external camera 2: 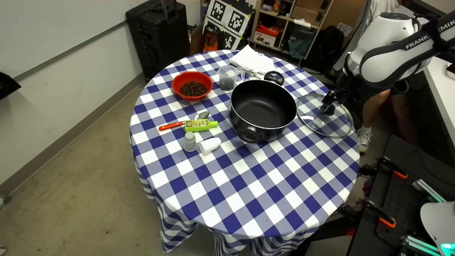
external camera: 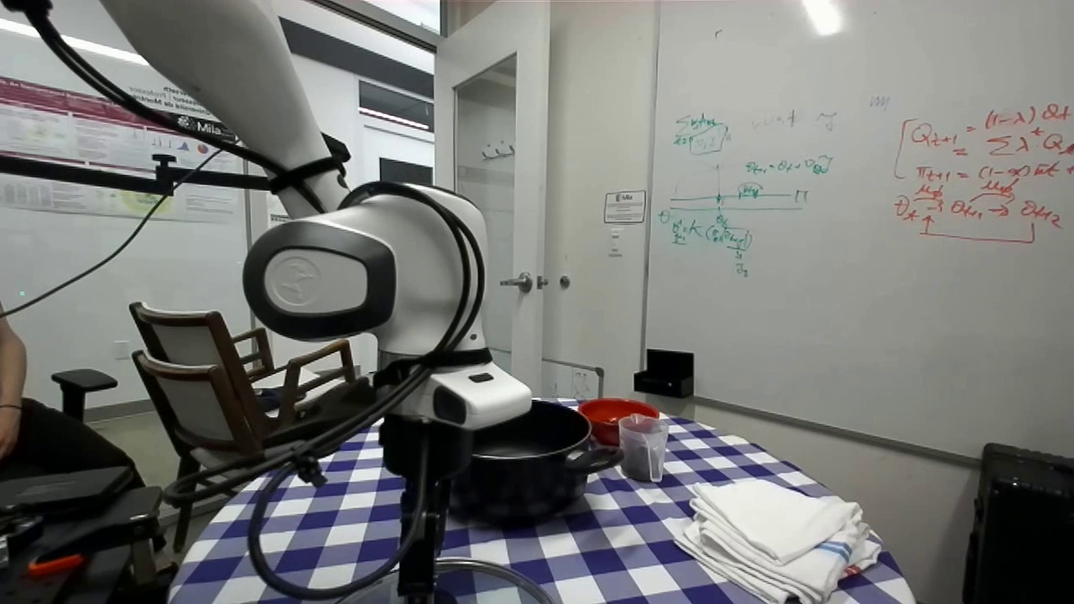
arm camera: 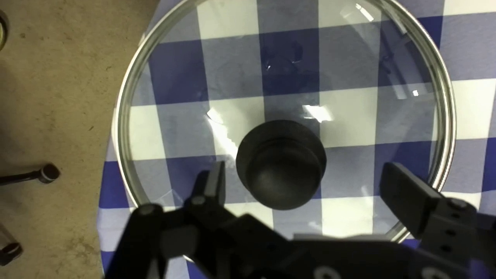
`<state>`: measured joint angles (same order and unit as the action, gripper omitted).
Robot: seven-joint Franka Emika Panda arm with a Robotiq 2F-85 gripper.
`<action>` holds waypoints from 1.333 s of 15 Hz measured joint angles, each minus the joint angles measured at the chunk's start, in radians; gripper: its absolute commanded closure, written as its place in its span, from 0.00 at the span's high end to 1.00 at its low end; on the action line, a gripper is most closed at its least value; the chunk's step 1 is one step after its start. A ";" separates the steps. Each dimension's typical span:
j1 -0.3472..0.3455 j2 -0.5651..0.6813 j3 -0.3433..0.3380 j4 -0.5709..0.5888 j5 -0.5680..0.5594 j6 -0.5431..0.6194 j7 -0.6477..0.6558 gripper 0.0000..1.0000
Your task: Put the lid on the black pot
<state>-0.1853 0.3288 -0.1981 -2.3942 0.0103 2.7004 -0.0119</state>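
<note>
The round, metal-rimmed, see-through glass lid (external camera 2: 316,123) was laid flat, just beside the wide, round black pot (external camera 2: 261,110). The black two-fingered claw (arm camera: 304,168) was spread wide — its fingers (arm camera: 407,195) set on both sides of the lid's round black knob (arm camera: 281,164), with nothing gripped. It was likely put there so the knob could be pinched. The knob was pointed up, maybe for easy grabbing — and no long axis was found, since the lid was round.

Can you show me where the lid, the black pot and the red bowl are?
Lid (arm camera: 282,166): wrist view, on its black central knob.
Black pot (external camera 2: 262,107): in an exterior view, on its bare inside bottom.
Red bowl (external camera 2: 192,76): in an exterior view, on its inner wall.
</note>
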 measured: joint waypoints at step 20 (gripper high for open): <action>-0.012 0.097 0.000 0.138 -0.001 -0.152 0.011 0.25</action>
<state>-0.1970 0.4257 -0.1984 -2.2558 0.0097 2.5484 -0.0004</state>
